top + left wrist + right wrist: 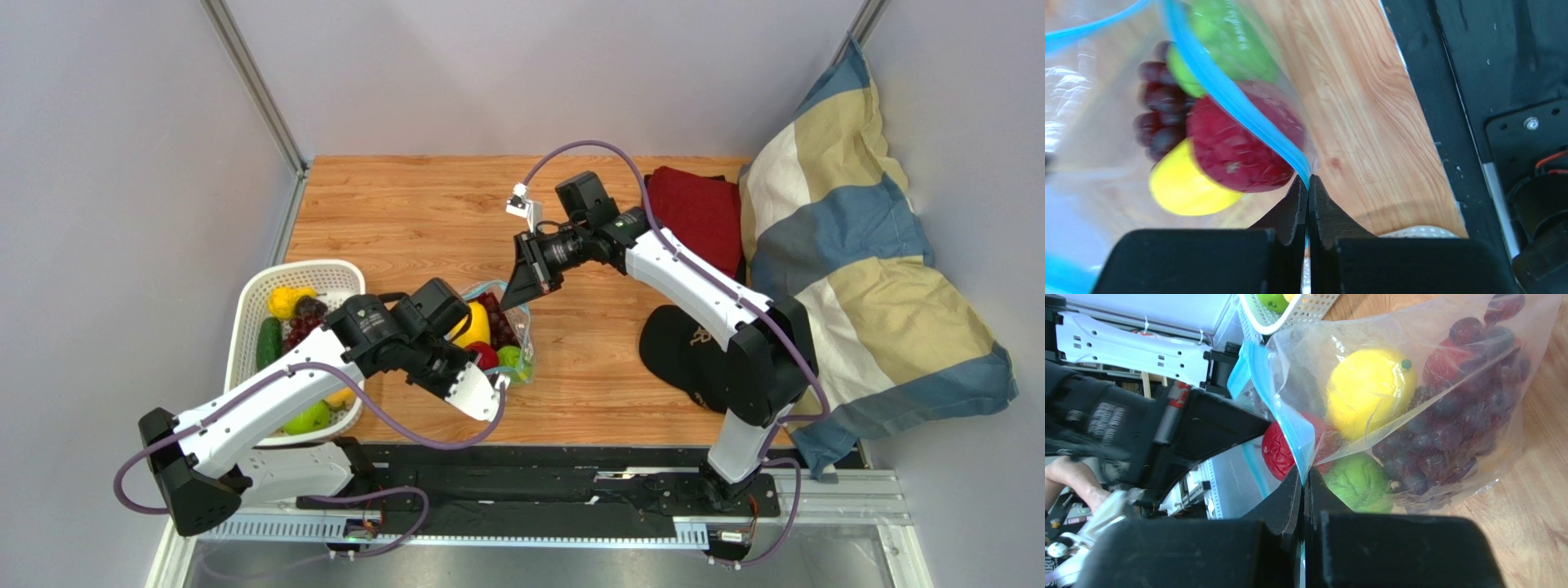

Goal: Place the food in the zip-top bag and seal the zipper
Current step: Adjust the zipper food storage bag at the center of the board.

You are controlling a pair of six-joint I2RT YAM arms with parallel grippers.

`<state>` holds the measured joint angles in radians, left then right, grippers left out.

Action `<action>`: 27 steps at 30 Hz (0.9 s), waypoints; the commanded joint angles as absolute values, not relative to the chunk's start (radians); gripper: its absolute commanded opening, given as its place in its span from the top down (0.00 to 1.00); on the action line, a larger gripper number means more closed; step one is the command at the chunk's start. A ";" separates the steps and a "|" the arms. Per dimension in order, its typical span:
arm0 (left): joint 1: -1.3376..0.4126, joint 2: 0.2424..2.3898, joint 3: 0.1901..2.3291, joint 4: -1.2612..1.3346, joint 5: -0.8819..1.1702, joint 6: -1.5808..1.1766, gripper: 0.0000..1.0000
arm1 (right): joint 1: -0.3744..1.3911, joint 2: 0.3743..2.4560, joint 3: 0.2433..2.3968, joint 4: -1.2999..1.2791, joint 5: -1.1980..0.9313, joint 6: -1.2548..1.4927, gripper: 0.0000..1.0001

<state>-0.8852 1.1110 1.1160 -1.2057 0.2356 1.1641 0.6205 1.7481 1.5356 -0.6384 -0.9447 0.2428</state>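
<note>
The clear zip-top bag [505, 333] lies on the wooden table between both arms, holding food: a yellow fruit [1367, 389], dark grapes [1450, 425], a green fruit [1358, 481] and a red apple [1241, 147]. Its blue zipper [1229, 98] runs along the mouth. My left gripper [1309, 182] is shut on one end of the zipper strip, at the bag's near edge [497, 382]. At the far side of the bag, my right gripper [1303, 474] is shut on the zipper strip [1293, 432] too; from above, this right gripper [513, 298] is seen over the bag.
A white slatted basket [252, 306] with more fruit stands at the left, close to the left arm. A black cap [687, 349], a red cloth [693, 214] and a striped pillow [859, 282] lie to the right. The table's near edge [589, 439] is just below the bag.
</note>
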 commanded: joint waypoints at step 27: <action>-0.790 1.115 1.247 -0.977 0.417 0.506 1.00 | 0.700 1.910 2.019 -0.968 -0.828 -0.166 0.39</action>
<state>-0.8421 1.1130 1.2541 -1.0767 0.3748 0.6243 0.6991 1.9240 1.9453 -0.9524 -0.8165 -0.1413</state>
